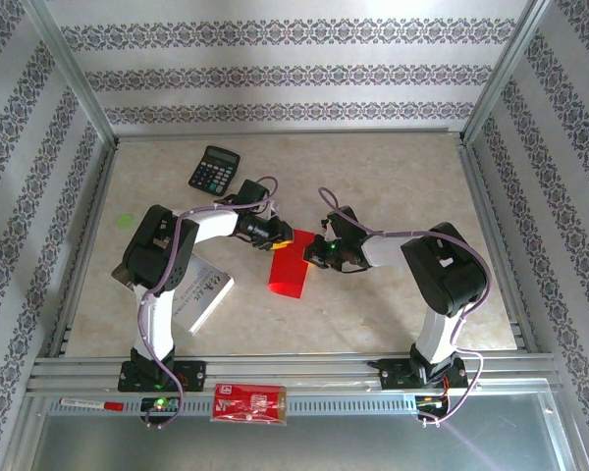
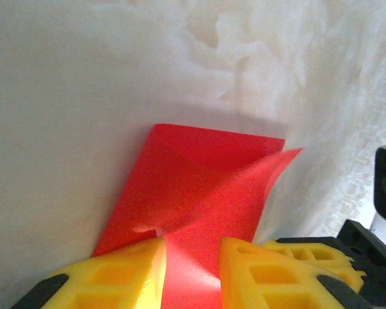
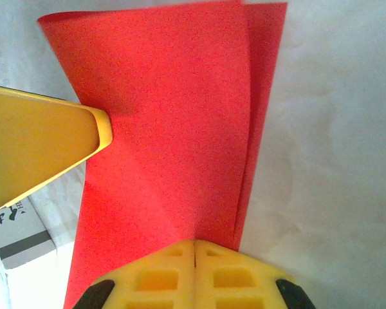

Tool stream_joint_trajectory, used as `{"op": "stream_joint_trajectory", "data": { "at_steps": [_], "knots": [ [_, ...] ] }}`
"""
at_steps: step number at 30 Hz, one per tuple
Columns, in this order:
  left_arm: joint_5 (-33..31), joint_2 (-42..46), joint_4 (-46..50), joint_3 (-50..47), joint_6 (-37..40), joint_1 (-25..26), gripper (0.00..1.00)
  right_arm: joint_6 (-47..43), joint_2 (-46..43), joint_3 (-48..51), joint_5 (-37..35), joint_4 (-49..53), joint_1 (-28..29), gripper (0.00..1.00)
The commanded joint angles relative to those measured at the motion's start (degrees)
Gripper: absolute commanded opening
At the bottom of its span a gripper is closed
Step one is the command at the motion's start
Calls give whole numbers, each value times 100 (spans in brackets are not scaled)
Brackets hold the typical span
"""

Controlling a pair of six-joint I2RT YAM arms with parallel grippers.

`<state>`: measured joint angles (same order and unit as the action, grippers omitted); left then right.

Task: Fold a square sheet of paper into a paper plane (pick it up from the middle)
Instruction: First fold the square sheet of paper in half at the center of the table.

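The square sheet of paper [image 1: 287,273] is bright red and lies mid-table, folded over into a long rectangle [image 3: 167,129]. Its top layer curls up along one edge [image 2: 270,174]. My left gripper [image 1: 281,238] stands at its far end, open, with yellow fingertips [image 2: 135,267] set apart and resting on the paper, which rises into the gap [image 2: 192,270]. One left finger [image 3: 45,141] touches the sheet's edge. My right gripper [image 1: 315,251] is shut [image 3: 194,248] on the sheet's side edge, where the raised layer meets its tips. The paper plane is out of view.
A black calculator [image 1: 214,169] lies at the back left. A white booklet [image 1: 204,292] sits beside the left arm, close to the sheet [image 3: 19,238]. A red printed packet [image 1: 248,402] rests on the front rail. A small green spot [image 1: 127,220] marks the left side.
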<state>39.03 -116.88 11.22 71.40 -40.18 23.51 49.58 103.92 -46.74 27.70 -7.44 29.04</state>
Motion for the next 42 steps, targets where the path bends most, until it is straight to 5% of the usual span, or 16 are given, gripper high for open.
{"op": "stream_joint_trajectory", "data": {
  "at_steps": [1,8,24,33,42],
  "knots": [
    [-60,-45,-88,6,-5,-144,29,-103,427,294,-747,875,49,0],
    [479,60,-546,224,-214,-94,32,-111,419,240,-741,898,48,0],
    [-24,-582,-117,519,68,-382,30,-115,398,209,-740,960,49,0],
    [230,815,-463,-480,-261,-96,34,-107,409,238,-764,951,22,0],
    [303,668,-763,-1171,-509,91,32,-133,436,215,-774,985,14,0]
  ]
}}
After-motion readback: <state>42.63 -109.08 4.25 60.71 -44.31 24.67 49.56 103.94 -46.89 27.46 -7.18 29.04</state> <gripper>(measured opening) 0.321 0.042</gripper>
